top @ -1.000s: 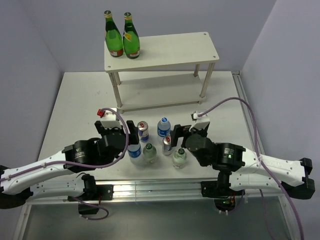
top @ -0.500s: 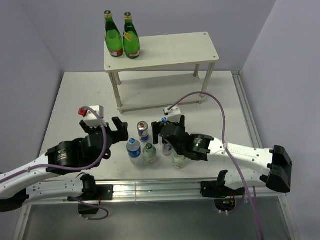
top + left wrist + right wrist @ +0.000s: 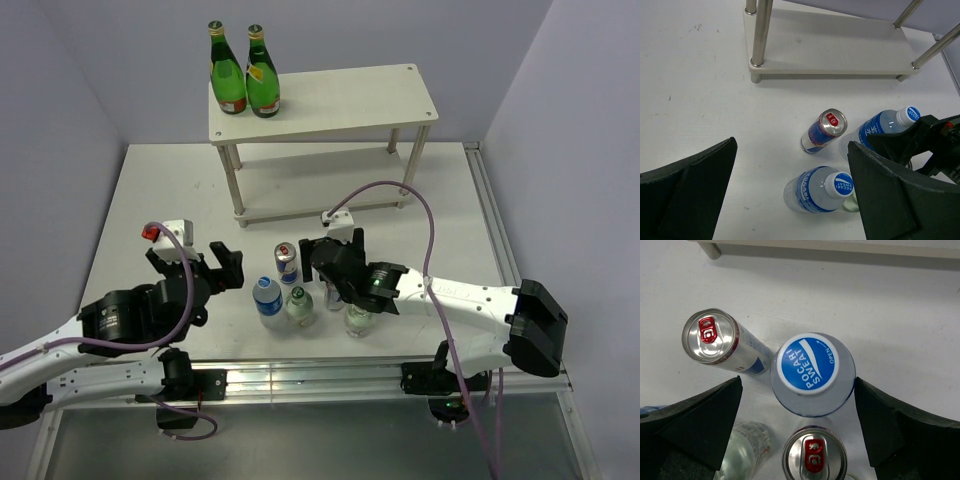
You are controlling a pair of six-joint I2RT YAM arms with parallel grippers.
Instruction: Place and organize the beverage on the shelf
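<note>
The beverage stands grouped on the table in front of the shelf (image 3: 330, 100). My right gripper (image 3: 325, 262) is open over the rear water bottle (image 3: 808, 365), one finger on each side and apart from it. A can (image 3: 715, 337) stands to its left, a second can (image 3: 814, 457) in front of it, and a small clear bottle (image 3: 742, 452) beside that. My left gripper (image 3: 194, 264) is open and empty, left of the group. Its view shows the front water bottle (image 3: 822, 189), the rear can (image 3: 824, 131) and the rear bottle (image 3: 885, 129).
Two green glass bottles (image 3: 245, 75) stand on the left end of the shelf's top board. The lower board (image 3: 830, 50) is bare in the left wrist view. A green-capped bottle (image 3: 300, 305) and another (image 3: 358, 318) stand at the group's near side.
My left gripper has drawn back to the left. My right gripper has moved left and forward over the rear water bottle.
</note>
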